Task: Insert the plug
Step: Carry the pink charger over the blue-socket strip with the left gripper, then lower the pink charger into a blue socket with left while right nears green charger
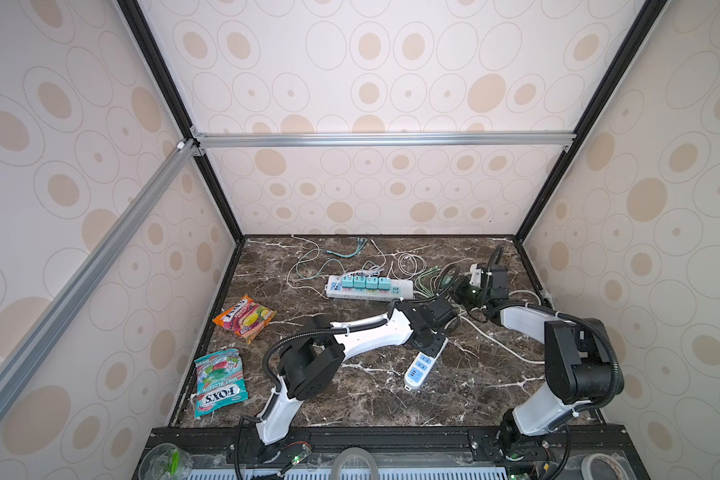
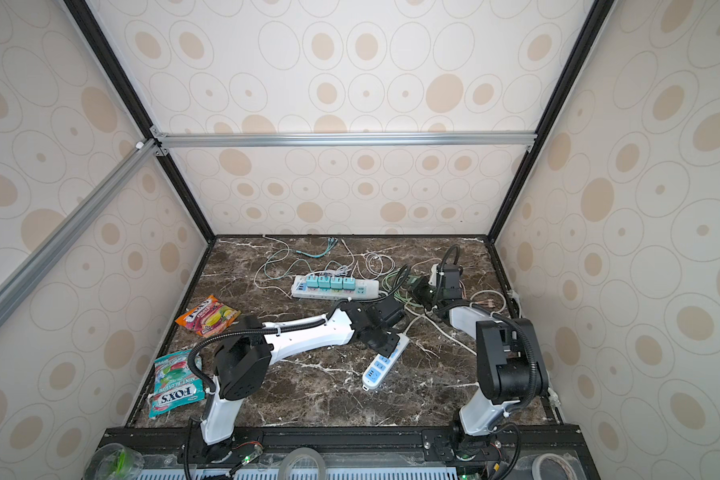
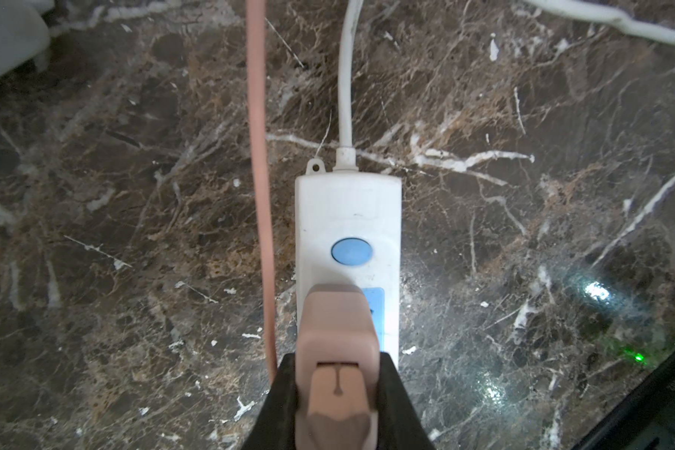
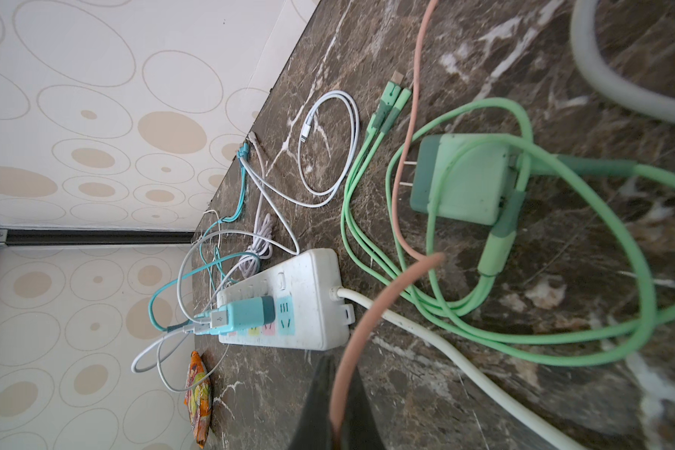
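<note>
My left gripper (image 3: 338,374) is shut on a pink plug (image 3: 338,331), with a black finger on each side of it. The plug stands over the first blue socket of a small white power strip (image 3: 347,206), just in front of the strip's blue button (image 3: 350,251). Its prongs are hidden. The plug's pink cable (image 3: 260,195) runs off beside the strip. My right gripper (image 4: 338,405) is shut on that pink cable (image 4: 361,323) further along. In both top views the strip (image 1: 422,368) (image 2: 381,365) lies mid-table under the left gripper (image 1: 427,340).
A long white power strip (image 1: 371,286) carrying teal chargers lies at the back among loose cables. A green charger (image 4: 464,175) with looped green cable lies near the right gripper. A thick white cord (image 4: 445,350) crosses the marble. Two candy bags (image 1: 244,318) (image 1: 219,382) lie at left.
</note>
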`<action>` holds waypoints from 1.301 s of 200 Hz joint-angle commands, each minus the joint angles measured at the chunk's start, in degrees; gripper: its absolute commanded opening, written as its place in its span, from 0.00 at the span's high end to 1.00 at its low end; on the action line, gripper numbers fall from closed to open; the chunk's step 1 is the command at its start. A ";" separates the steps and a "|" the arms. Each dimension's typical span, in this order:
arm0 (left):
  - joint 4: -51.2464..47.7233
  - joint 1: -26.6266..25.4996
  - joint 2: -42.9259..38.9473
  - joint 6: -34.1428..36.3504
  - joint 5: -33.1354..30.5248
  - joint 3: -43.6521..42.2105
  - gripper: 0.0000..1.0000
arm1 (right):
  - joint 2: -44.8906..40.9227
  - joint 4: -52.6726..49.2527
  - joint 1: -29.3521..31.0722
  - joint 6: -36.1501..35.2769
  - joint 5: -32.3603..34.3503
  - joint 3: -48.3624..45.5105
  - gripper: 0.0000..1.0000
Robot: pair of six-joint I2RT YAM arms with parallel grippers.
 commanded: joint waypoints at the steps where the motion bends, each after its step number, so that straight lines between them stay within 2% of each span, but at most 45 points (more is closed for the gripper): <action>1: -10.57 -1.57 5.52 0.86 -1.72 -3.75 1.00 | 0.76 2.69 -0.71 0.02 1.13 0.40 0.96; 24: -17.51 -3.73 10.30 2.80 -7.15 2.14 1.00 | 0.95 2.51 -0.71 -0.14 0.43 0.38 0.96; 44: -17.89 -5.22 10.68 2.69 -9.25 2.56 1.00 | 0.47 1.74 -0.71 -0.70 0.50 0.22 0.96; 108: -6.29 -3.36 6.10 1.38 -0.93 -10.82 1.00 | -0.33 -0.04 -0.71 -1.99 -0.50 -0.19 0.94; 129: -4.95 -2.38 5.39 1.91 0.39 -12.02 1.00 | -0.87 -1.01 -0.71 -2.76 -0.64 -0.13 0.93; 146: -6.69 -2.35 6.05 3.04 -0.73 -9.87 1.00 | -1.31 -2.13 -0.71 -3.39 -0.63 0.05 0.92; 149: -7.19 -2.33 6.16 3.21 -1.07 -9.30 0.94 | -1.38 -2.24 -0.71 -3.55 -0.63 0.05 0.92; 161: -9.03 -2.36 6.23 3.90 -1.86 -6.93 0.58 | -1.64 -2.81 -0.71 -3.79 -0.91 0.20 0.89; 169: -9.49 -2.31 5.61 4.03 -1.93 -5.40 0.40 | -1.84 -3.39 -0.71 -4.08 -1.26 0.37 0.87; 175: -9.48 -2.36 4.67 4.06 -1.97 -4.34 0.32 | -2.00 -3.86 -0.71 -4.29 -1.57 0.55 0.85; 198: -7.08 -2.86 -1.01 4.88 -2.25 -3.37 0.12 | -2.80 -6.58 -0.67 -5.44 -3.75 1.14 0.72; 202: -6.30 -3.04 -2.16 5.34 -2.51 -3.98 0.03 | -2.99 -7.09 -0.67 -5.84 -4.13 1.19 0.70; 225: -1.09 -3.58 -7.97 8.52 -2.37 -11.48 0.02 | -3.62 -11.06 -0.71 -8.72 -4.71 1.43 0.64; 260: -1.05 -4.05 -8.90 12.73 -2.83 -19.16 0.02 | -3.63 -15.13 -0.66 -11.74 -3.63 1.64 0.64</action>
